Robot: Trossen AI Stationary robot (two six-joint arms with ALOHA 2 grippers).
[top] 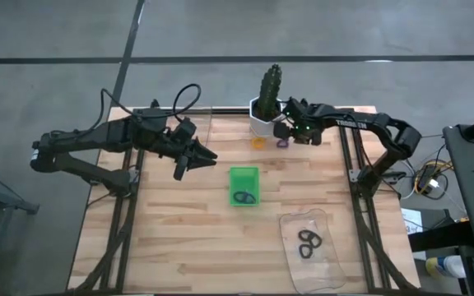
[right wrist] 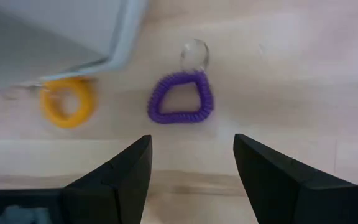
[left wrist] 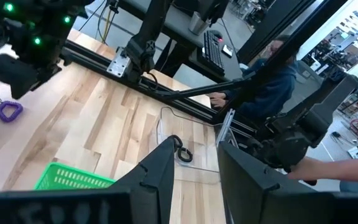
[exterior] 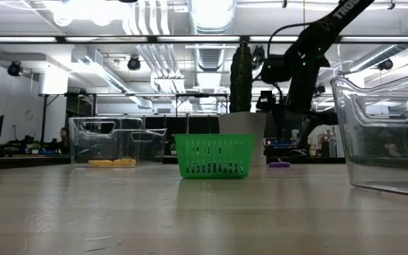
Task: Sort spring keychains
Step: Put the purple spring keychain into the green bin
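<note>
A purple spring keychain with a metal ring lies flat on the table beside an orange one, near the white pot. My right gripper is open and empty, hovering above the purple keychain; its fingers touch nothing. My left gripper is open and empty, left of the green tray. A black keychain lies in the green tray. Black keychains lie in the clear tray at the near right.
A white pot with a cactus stands at the far edge beside my right gripper. In the low view another clear tray shows at the left. A person sits beyond the table's right side, a hand low.
</note>
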